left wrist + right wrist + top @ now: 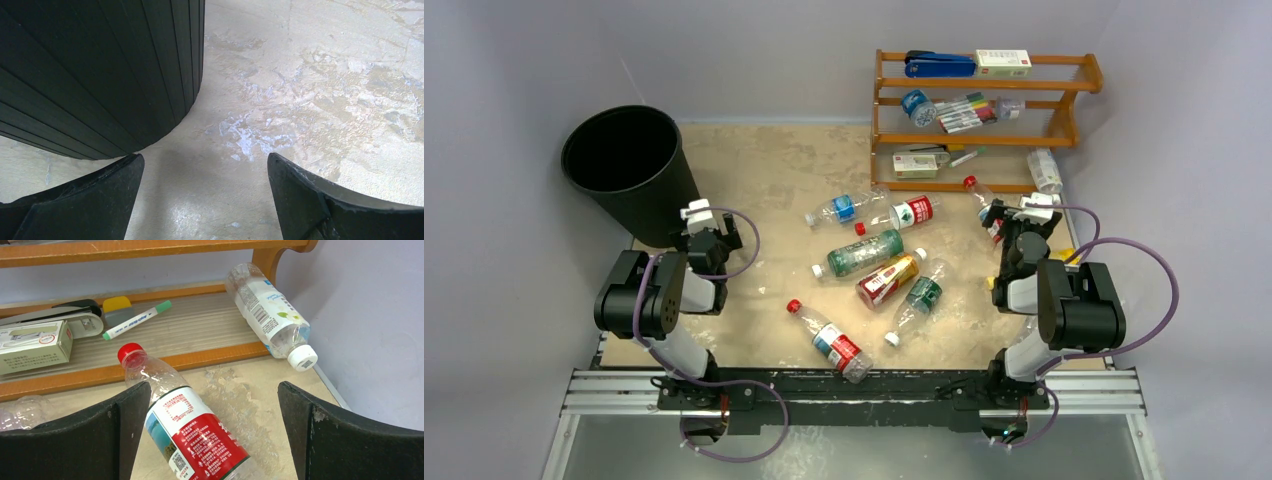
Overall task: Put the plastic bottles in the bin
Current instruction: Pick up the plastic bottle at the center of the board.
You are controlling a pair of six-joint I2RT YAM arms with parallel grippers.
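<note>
The right pincer is wide open and empty, straddling the red-capped bottle, which lies on the table just before the wooden rack. The bottle sits nearer one finger, so centre first, then lower and close across the labelled body, not the neck; thin plastic will likely buckle and slip. The left pincer is also wide open and empty, beside the bin.
</note>
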